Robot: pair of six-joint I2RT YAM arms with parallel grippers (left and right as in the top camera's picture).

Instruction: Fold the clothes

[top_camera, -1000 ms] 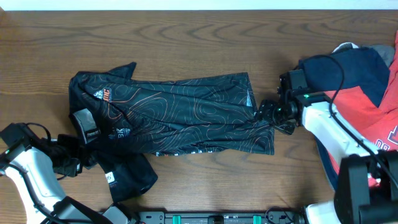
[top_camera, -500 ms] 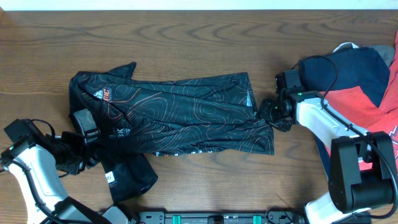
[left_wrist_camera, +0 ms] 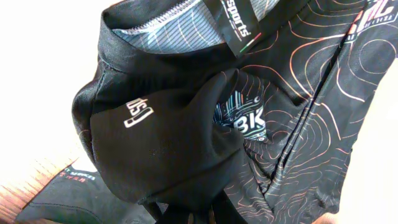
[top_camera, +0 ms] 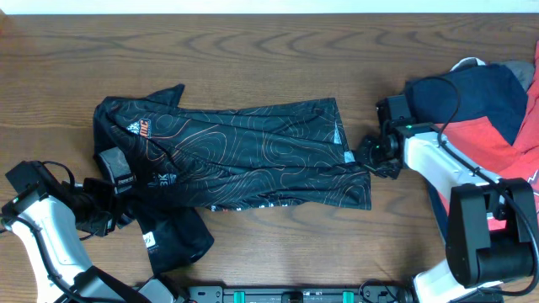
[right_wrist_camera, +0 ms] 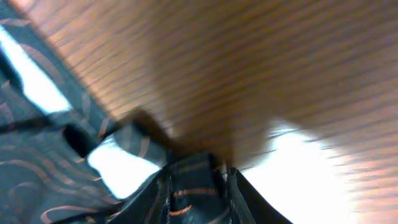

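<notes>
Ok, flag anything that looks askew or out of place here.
The black jersey is not lying flat: its sleeve is bunched and twisted near the front edge of the table, and the hem corner is puckered where the right gripper is closing on it. Nothing looks damaged.

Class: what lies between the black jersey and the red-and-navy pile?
In the overhead view, the right claw and its white arm fill that stretch, above bare table; the claw touches the jersey at its edge.
</notes>
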